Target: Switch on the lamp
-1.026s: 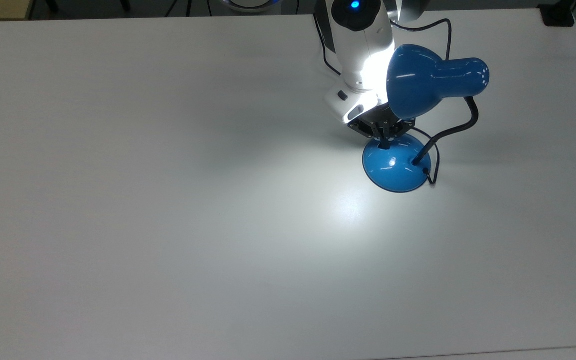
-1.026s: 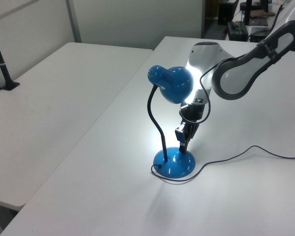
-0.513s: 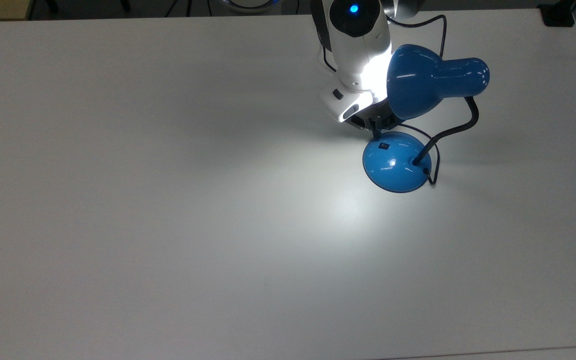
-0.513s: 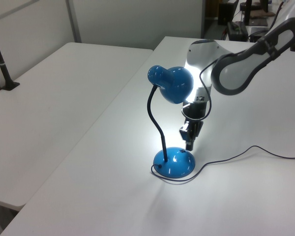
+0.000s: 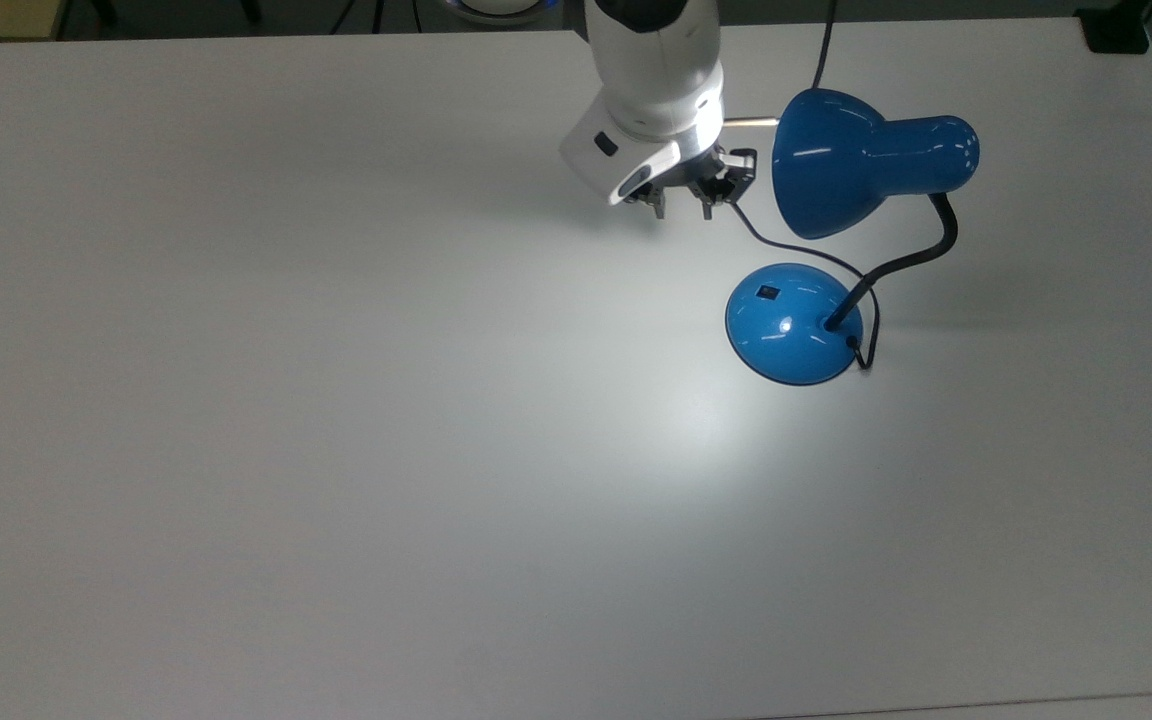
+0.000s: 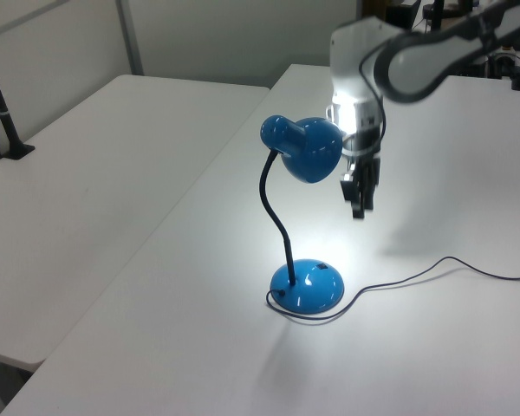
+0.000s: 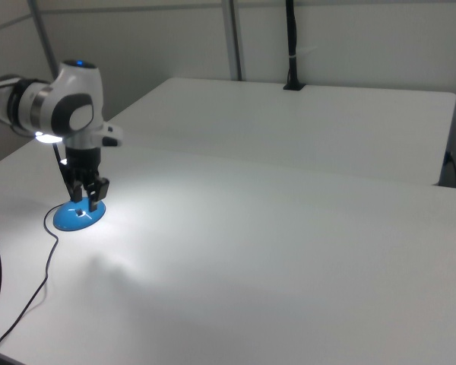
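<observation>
The lamp stands on the white table with its blue shade (image 5: 836, 165) lit, casting a bright pool on the tabletop. Its black gooseneck (image 5: 911, 258) rises from the domed blue base (image 5: 794, 330), which carries a small black switch (image 5: 766, 292). My gripper (image 5: 681, 208) hangs above the table, up and to the top view's left of the base, clear of the lamp. Its fingers stand apart with nothing between them. In the left view the gripper (image 6: 360, 206) floats beside the shade (image 6: 308, 149), well above the base (image 6: 308, 288). The right view has the gripper (image 7: 87, 198) just over the base (image 7: 78, 216).
The lamp's black cord (image 6: 433, 267) trails over the table to the left view's right. A second white table (image 6: 87, 173) adjoins on the left view's left, with a black post (image 6: 0, 104) clamped to it. The table's front edge (image 5: 936, 708) runs along the top view's bottom.
The gripper left the switch on the base, rose, moved toward the top view's upper left and opened its fingers. The lamp stayed lit and did not move.
</observation>
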Tool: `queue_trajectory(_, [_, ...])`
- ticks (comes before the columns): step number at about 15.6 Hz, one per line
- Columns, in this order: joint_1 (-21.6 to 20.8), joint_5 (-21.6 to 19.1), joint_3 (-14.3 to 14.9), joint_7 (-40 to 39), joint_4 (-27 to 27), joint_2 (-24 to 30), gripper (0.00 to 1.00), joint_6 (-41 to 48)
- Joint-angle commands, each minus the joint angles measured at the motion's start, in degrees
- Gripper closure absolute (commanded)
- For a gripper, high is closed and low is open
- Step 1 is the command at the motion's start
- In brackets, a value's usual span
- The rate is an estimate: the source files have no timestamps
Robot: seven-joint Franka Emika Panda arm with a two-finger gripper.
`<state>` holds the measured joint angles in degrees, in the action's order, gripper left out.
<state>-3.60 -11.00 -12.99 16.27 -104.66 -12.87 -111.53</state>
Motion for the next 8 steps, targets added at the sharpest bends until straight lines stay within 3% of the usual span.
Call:
queue_trajectory(1, [0.5,2.6,3.9,-4.2,0.7,7.5,0.00,5.6])
queue_trajectory(2, [0.4,3.3,5.1,-4.3,1.0,8.6,0.00,6.3])
queue_trajectory(5, [0.7,11.5,5.8,-6.5,1.9,11.3,0.00,9.6])
queue_trajectory(8, [1.3,12.3,10.7,-9.0,7.0,12.4,0.00,14.3])
